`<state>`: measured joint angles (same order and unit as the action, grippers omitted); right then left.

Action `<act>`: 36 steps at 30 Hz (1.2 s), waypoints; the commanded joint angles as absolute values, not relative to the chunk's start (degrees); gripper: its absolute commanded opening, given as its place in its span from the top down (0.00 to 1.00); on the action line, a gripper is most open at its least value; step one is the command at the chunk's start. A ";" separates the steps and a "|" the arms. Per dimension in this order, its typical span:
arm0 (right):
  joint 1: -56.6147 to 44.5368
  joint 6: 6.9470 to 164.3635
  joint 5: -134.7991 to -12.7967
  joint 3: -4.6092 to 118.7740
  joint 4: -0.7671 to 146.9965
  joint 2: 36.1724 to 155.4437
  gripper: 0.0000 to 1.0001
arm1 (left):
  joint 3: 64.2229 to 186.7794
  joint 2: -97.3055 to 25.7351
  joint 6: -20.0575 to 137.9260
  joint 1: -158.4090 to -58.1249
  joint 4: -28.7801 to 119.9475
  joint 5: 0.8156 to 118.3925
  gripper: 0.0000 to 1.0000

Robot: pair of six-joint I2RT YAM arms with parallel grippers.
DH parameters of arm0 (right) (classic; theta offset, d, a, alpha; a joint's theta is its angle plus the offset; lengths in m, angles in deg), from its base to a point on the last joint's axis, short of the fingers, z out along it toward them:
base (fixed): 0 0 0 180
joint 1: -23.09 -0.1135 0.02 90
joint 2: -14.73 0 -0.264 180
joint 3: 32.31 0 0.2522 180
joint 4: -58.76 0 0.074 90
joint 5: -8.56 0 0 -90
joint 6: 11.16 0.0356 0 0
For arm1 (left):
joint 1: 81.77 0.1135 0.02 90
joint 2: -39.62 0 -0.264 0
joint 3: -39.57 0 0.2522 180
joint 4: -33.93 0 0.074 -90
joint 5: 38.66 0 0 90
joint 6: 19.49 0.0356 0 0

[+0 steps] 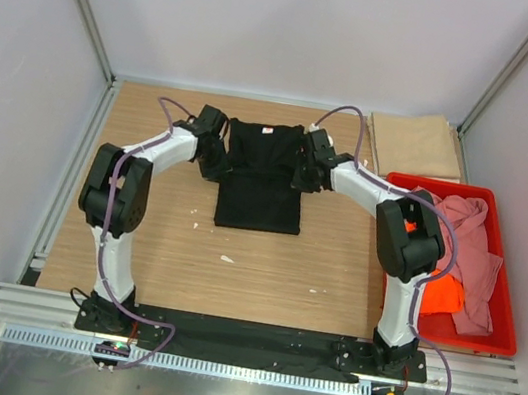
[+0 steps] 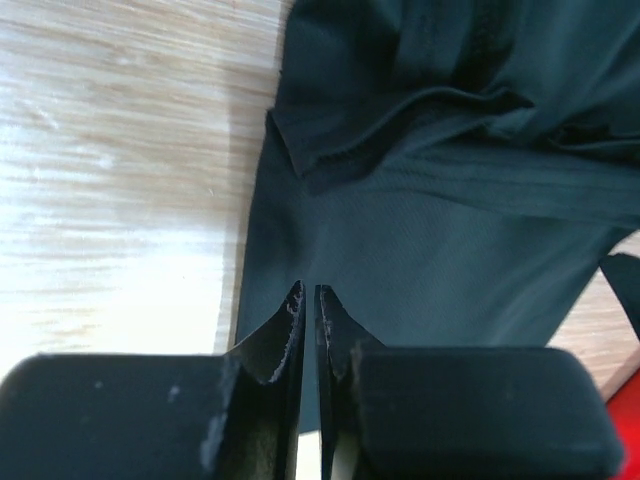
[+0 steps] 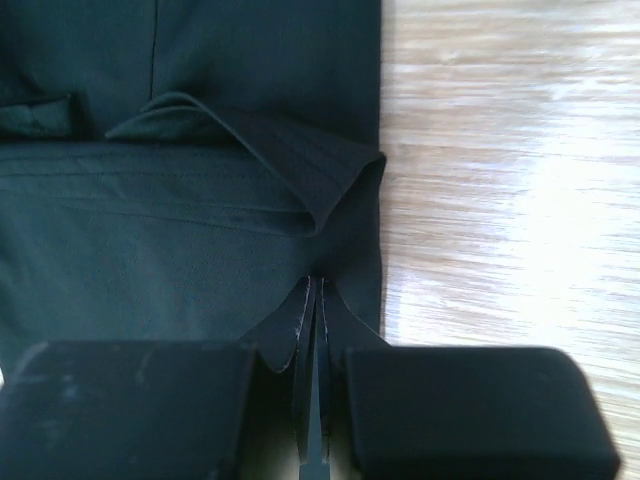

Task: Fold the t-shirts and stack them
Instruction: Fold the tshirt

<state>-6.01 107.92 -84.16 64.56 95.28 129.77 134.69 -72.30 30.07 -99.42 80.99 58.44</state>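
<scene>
The black t-shirt [image 1: 260, 192] lies partly folded at the table's far centre, neck end away from me. My left gripper [image 1: 218, 159] is shut over its left edge; the left wrist view shows the fingers [image 2: 308, 292] shut on nothing over black cloth [image 2: 430, 230]. My right gripper [image 1: 301, 175] is shut over its right edge, with nothing between the fingers [image 3: 315, 284]. A tan t-shirt [image 1: 416, 147] lies folded flat at the back right. A pink t-shirt [image 1: 473, 248] and an orange t-shirt [image 1: 444, 294] lie crumpled in the red crate.
The red plastic crate [image 1: 512, 310] stands at the right edge of the wooden table [image 1: 183, 255]. Grey walls and metal frame posts close in the back and sides. A few small white scraps lie on the wood in front of the black shirt.
</scene>
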 commanded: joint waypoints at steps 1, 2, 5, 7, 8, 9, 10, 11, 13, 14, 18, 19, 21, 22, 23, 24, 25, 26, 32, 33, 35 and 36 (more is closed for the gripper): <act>-6.44 108.99 -84.25 63.89 90.72 126.08 0.90 | 136.82 -73.75 30.70 -99.35 78.62 57.94 0.93; -6.44 108.99 -84.34 63.80 89.93 126.17 0.90 | 137.79 -74.19 30.87 -99.35 78.62 57.50 0.92; -6.44 109.07 -84.43 64.24 88.78 126.96 0.90 | 139.64 -76.21 31.14 -99.35 79.06 56.97 0.92; -6.44 108.99 -84.69 65.38 88.69 128.28 0.90 | 141.66 -77.96 31.23 -99.35 79.59 56.71 0.91; -6.44 108.99 -84.95 65.91 88.69 128.72 0.90 | 142.36 -78.41 31.31 -99.35 79.77 56.53 0.91; -6.44 108.73 -85.22 66.35 88.69 129.16 0.90 | 143.58 -78.94 31.31 -99.35 79.94 56.35 0.91; -6.44 108.64 -85.74 67.39 88.95 130.12 0.90 | 144.38 -79.73 31.66 -99.43 80.29 55.83 0.91; -6.44 108.46 -85.92 68.01 89.22 130.56 0.90 | 145.00 -80.17 31.84 -99.35 80.29 55.56 0.91; -6.36 107.67 -86.62 70.46 89.57 132.22 0.90 | 147.53 -80.87 32.19 -99.26 80.64 54.69 0.91; -6.27 107.41 -87.32 71.44 90.09 132.67 0.90 | 148.42 -81.75 32.72 -99.26 80.82 53.90 0.91; -4.95 106.62 -87.42 76.19 90.80 135.92 0.90 | 153.61 -84.21 33.69 -99.17 81.09 51.70 0.91; -4.43 106.35 -87.50 77.85 90.97 137.15 0.90 | 155.88 -84.74 33.77 -99.00 81.09 51.78 0.91; -3.81 106.00 -87.41 79.61 91.33 138.12 0.90 | 158.09 -86.67 34.21 -98.47 81.26 51.70 0.91; -3.63 105.74 -87.42 81.01 92.29 138.47 0.90 | 159.32 -87.03 34.13 -97.86 81.44 51.69 0.91; -3.46 105.30 -87.59 81.64 92.64 138.65 0.90 | 161.16 -87.29 34.21 -97.59 81.70 51.87 0.91; -3.37 104.95 -88.11 81.90 93.43 138.22 0.90 | 161.78 -86.86 34.22 -97.07 81.70 52.83 0.91; -3.37 104.77 -88.55 81.73 93.70 137.78 0.90 | 161.96 -86.16 34.22 -96.97 81.70 52.92 0.90; -3.37 104.51 -88.99 81.38 93.79 137.17 0.89 | 161.88 -85.45 34.39 -96.97 81.61 52.92 0.87; -3.45 105.56 -88.04 78.92 96.16 132.07 0.85 | 153.82 -77.46 34.74 -96.97 81.35 55.12 0.83; -3.37 105.73 -87.33 78.40 96.16 131.54 0.85 | 151.96 -76.41 34.74 -96.97 81.00 55.91 0.85; -3.37 105.65 -85.93 76.64 96.43 130.13 0.85 | 148.71 -73.85 34.66 -97.06 80.12 60.20 0.89; -3.37 105.65 -85.66 74.98 96.43 129.08 0.85 | 145.56 -73.32 34.57 -97.23 79.42 62.74 0.89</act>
<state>-3.11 105.93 -86.98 76.82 96.16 135.63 150.23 -78.46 33.56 -96.88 81.53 56.27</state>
